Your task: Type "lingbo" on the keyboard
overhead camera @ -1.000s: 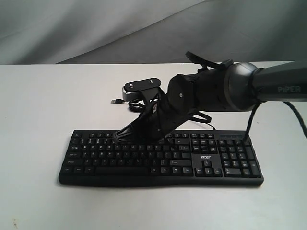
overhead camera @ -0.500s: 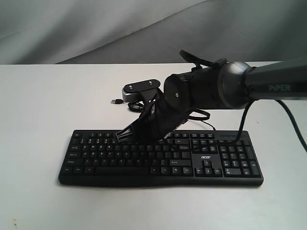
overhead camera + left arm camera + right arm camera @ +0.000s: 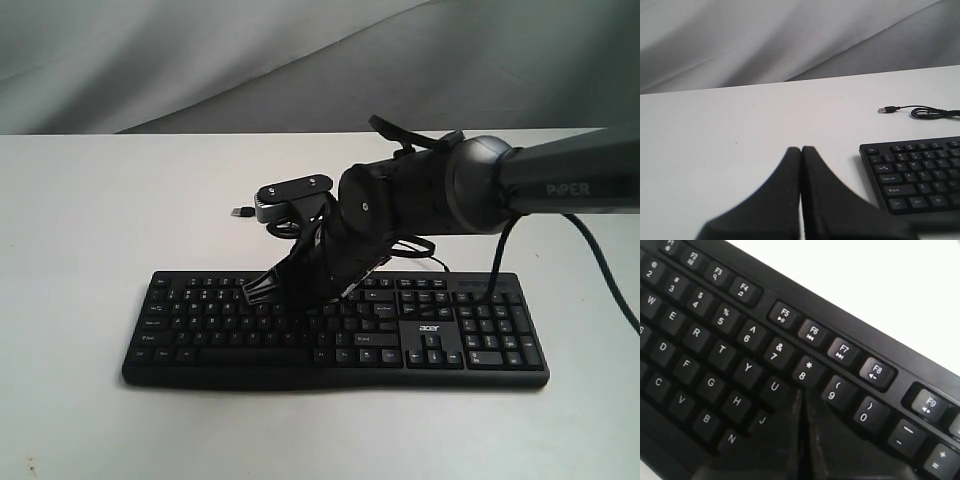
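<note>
1. The keyboard (image 3: pixel 335 340) lies flat on a white table (image 3: pixel 80 220), its long front edge facing the exterior camera and its number pad at the right end of that view.
2. A small white "acer" logo (image 3: pixel 429 328) sits on the keyboard between the main keys and the number pad.
3. The right gripper (image 3: pixel 250 290) reaches down over the keyboard's upper letter rows, left of the keyboard's middle. Its dark arm (image 3: pixel 440 190) comes in from beyond the number-pad end.
4. The right gripper's fingers are pressed together with nothing between them. In the right wrist view the joined tip (image 3: pixel 801 400) lies just past the U key and below the 8 and 9 keys, hiding the key there. Whether it presses that key cannot be told.
5. The left gripper (image 3: pixel 801 150) is off the keyboard, over bare table beyond the end that carries the Esc and Caps Lock keys. Its fingers are also fully together and hold nothing.
6. A thin black cable (image 3: pixel 927 113) lies looped on the table behind the keyboard, and its plug (image 3: pixel 241 211) rests loose on the table.
7. Grey cloth (image 3: pixel 200 60) hangs behind the table, well beyond the keyboard.
</note>
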Robot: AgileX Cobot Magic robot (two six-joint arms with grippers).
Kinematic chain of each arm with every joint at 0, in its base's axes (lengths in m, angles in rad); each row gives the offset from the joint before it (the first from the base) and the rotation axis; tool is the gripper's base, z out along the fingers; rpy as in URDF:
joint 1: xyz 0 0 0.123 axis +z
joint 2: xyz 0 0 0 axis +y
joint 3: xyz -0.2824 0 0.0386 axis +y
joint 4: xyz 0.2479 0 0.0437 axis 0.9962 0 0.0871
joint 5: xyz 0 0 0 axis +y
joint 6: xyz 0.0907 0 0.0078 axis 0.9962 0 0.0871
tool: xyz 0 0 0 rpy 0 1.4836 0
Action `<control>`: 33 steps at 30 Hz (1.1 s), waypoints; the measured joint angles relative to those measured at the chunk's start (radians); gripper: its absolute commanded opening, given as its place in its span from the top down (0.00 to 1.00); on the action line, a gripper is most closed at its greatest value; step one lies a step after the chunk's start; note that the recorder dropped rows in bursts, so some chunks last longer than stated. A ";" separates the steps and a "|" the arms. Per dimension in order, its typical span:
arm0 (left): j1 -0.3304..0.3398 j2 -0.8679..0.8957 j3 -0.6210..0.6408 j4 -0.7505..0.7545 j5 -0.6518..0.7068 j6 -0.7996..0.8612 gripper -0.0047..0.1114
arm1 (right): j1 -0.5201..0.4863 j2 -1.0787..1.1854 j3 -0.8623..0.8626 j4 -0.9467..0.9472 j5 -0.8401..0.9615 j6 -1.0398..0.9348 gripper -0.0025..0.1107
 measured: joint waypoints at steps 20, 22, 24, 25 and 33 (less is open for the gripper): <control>0.000 0.000 0.000 0.000 0.000 0.000 0.96 | 0.000 0.020 -0.002 0.005 -0.018 -0.012 0.98; 0.000 0.000 0.000 0.000 0.000 0.000 0.96 | 0.000 0.025 -0.004 0.006 -0.018 -0.012 0.98; 0.000 0.000 0.000 0.000 0.000 0.000 0.96 | 0.000 0.027 -0.007 0.008 -0.021 -0.012 0.98; 0.000 0.000 0.000 0.000 0.000 0.000 0.96 | 0.000 0.027 -0.009 0.008 -0.021 -0.012 0.98; 0.000 0.000 0.000 0.000 0.000 0.000 0.96 | 0.000 0.026 -0.010 0.010 -0.019 -0.015 0.98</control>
